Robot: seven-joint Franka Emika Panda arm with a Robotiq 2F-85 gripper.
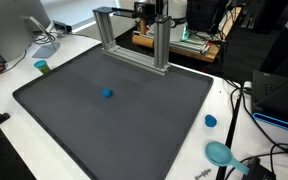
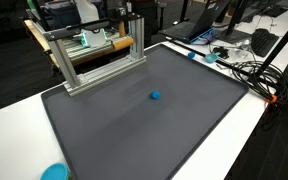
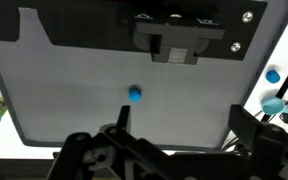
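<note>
A small blue ball (image 1: 107, 94) lies alone near the middle of a dark grey mat (image 1: 74, 120); it also shows on the mat (image 2: 184, 130) as a blue ball (image 2: 155, 97). My gripper (image 3: 184, 125) appears only in the wrist view, coming in from the bottom edge, high above the mat. Its two dark fingers (image 3: 122, 115) stand wide apart and open, with nothing between them. The blue ball (image 3: 135, 94) sits on the mat just beyond the left fingertip. The arm itself is outside both exterior views.
An aluminium frame (image 1: 134, 40) stands at the mat's far edge (image 2: 94, 55) (image 3: 179, 35). A blue cap (image 1: 211, 121), a teal scoop (image 1: 220, 152) and a small blue-topped cylinder (image 1: 42, 67) lie on the white table. Cables (image 2: 244, 70) trail along one side.
</note>
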